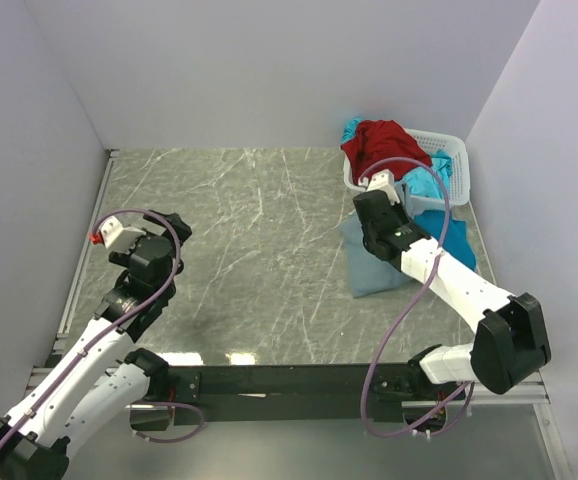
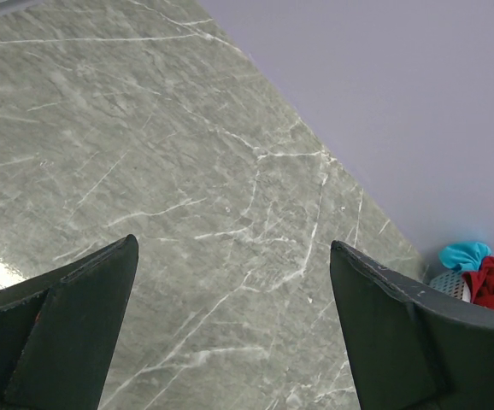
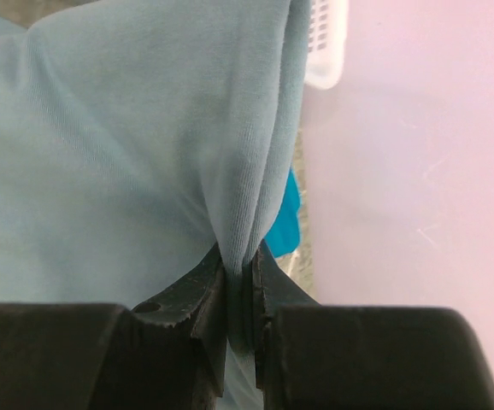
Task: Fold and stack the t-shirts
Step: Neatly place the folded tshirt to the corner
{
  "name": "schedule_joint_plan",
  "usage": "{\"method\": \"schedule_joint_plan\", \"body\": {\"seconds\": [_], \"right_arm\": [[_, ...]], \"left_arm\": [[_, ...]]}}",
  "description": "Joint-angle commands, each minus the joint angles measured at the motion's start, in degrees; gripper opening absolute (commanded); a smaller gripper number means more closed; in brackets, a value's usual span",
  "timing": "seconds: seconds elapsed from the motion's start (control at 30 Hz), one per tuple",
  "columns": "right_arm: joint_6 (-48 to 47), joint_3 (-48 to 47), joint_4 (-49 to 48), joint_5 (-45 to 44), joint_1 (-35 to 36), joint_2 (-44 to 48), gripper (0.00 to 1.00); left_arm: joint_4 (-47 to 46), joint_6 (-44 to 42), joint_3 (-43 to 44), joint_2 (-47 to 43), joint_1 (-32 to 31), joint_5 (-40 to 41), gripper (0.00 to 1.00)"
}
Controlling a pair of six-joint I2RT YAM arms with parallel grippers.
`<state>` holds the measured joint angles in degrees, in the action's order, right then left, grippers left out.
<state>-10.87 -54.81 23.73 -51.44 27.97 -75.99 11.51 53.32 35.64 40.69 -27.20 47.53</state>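
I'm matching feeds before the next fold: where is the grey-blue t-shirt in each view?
Top external: grey-blue t-shirt right of centre, under the right arm, beside the white basket.
Left wrist: not in view.
Right wrist: fills left and centre, pinched in the right gripper.
Shared landmark: the white basket, in all three views.

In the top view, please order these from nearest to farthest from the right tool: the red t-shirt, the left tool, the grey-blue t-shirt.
1. grey-blue t-shirt: pinched in the right tool, right side.
2. red t-shirt: just beyond, in the basket, far right.
3. left tool: open, far across on the left.
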Motion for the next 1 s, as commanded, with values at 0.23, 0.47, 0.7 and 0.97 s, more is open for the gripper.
{"method": "schedule_joint_plan", "body": {"seconds": [0.23, 0.47, 0.7, 0.97], "right_arm": [[-3.1, -9.7, 1.23, -3.32, -2.74, 1.46, 0.0], [-1.96, -15.49, 5.8, -2.18, -3.44, 0.49, 0.0], [0.33, -20.6, 11.95, -1.12, -3.62, -0.22, 0.0], [-1.43, -22.01, 12.05, 1.68, -4.94, -0.13, 0.0]], "left_arm": [[-0.7, -1.73, 2.24, 0.62, 0.13, 1.07, 0.99], [-1.58, -1.99, 1.45, 0.1, 0.13, 1.43, 0.99], [-2.36, -1.64, 0.57, -1.05, 0.13, 2.74, 0.99], [-1.93, -1.38, 0.92, 0.36, 0.13, 3.1, 0.99]]}}
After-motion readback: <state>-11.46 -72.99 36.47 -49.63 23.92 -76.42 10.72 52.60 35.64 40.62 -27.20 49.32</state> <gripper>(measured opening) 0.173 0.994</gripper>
